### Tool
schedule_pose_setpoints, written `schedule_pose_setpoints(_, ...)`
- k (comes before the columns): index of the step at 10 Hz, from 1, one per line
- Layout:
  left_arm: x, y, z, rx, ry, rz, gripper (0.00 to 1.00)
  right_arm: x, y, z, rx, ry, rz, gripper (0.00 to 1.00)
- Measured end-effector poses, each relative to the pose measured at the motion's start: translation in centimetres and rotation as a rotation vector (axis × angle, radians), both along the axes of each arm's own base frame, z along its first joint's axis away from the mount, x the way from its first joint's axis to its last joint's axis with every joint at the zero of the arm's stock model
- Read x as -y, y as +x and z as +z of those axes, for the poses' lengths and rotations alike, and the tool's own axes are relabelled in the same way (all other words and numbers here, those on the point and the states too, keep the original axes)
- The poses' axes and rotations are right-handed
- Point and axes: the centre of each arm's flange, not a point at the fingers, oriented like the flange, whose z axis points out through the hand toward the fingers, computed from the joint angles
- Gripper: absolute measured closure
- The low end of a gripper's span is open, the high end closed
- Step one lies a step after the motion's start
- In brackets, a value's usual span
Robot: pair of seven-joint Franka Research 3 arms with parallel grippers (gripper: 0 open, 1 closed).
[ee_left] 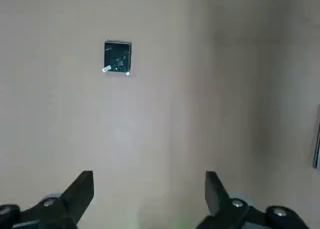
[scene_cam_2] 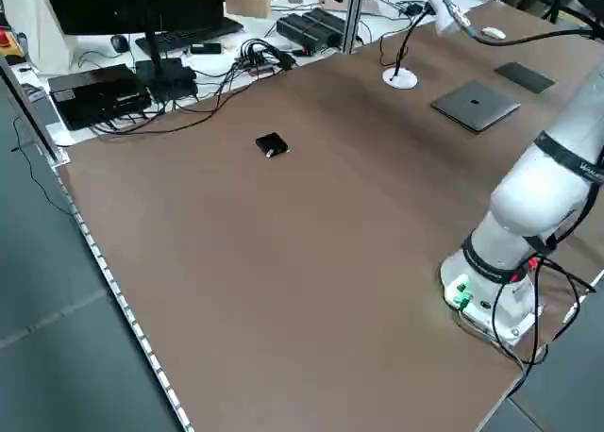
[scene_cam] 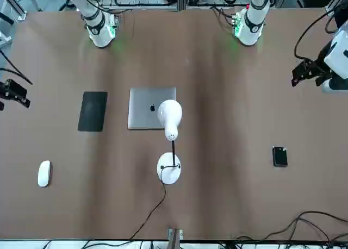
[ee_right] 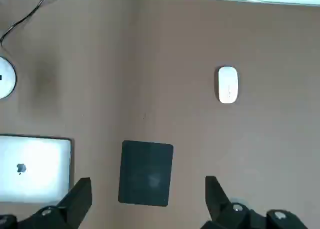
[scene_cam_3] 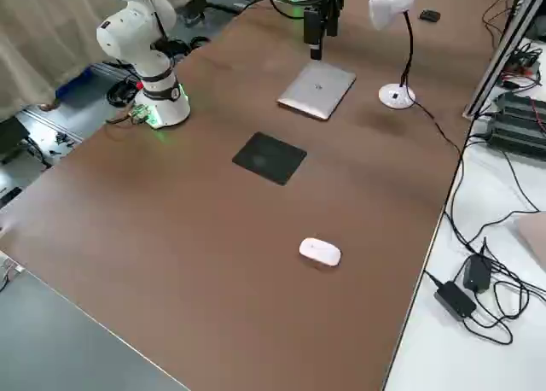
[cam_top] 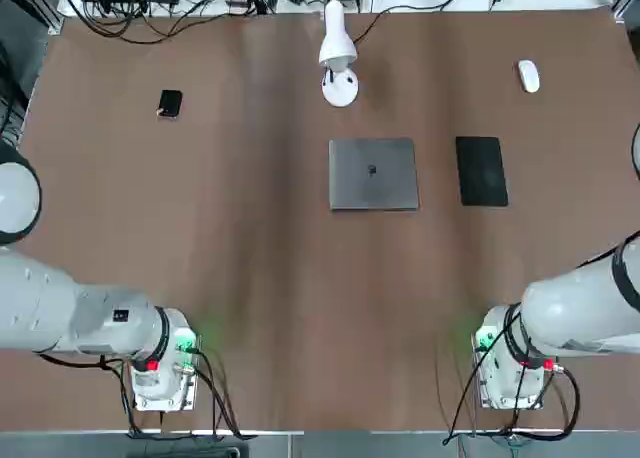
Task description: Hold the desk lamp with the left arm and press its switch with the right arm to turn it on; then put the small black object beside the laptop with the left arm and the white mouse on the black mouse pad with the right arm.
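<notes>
In the top view, the table (cam_top: 250,278) is seen with the closed laptop (cam_top: 373,173) near its centre. The desk lamp (cam_top: 338,53) is found at twelve o'clock from the laptop, its round base just beyond the laptop's far edge. The black mouse pad (cam_top: 481,171) is laid at three o'clock from the laptop, just beside it. The white mouse (cam_top: 528,75) is seen at one o'clock from the pad, well apart from it. The small black object (cam_top: 170,103) is placed at ten o'clock from the laptop, far across the table.

In the front view, the left gripper (scene_cam: 302,72) is held raised at the table's edge, at one o'clock from the small black object. The right gripper (scene_cam: 15,92) is held at the opposite edge, at nine o'clock from the mouse pad.

In the left side view, the small black object is seen alone on bare table, with the lamp and laptop far beyond it.

In the right side view, the mouse is seen at five o'clock from the pad, apart from it.

In the left wrist view, the left gripper's fingers (ee_left: 80,191) are seen spread wide apart with nothing between them, above bare table.

In the right wrist view, the right gripper's fingers (ee_right: 80,196) are likewise spread apart and empty, with the pad and mouse beyond them.
</notes>
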Motion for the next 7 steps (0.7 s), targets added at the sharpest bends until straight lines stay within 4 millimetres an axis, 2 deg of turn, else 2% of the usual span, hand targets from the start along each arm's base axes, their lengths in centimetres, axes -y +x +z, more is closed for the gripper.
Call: schedule_pose_setpoints(7,-0.55,0.02,-0.26,-0.006,0.0,0.009,0.02,-0.24,0.07,-0.1,-0.001,0.001,0.004,0.0)
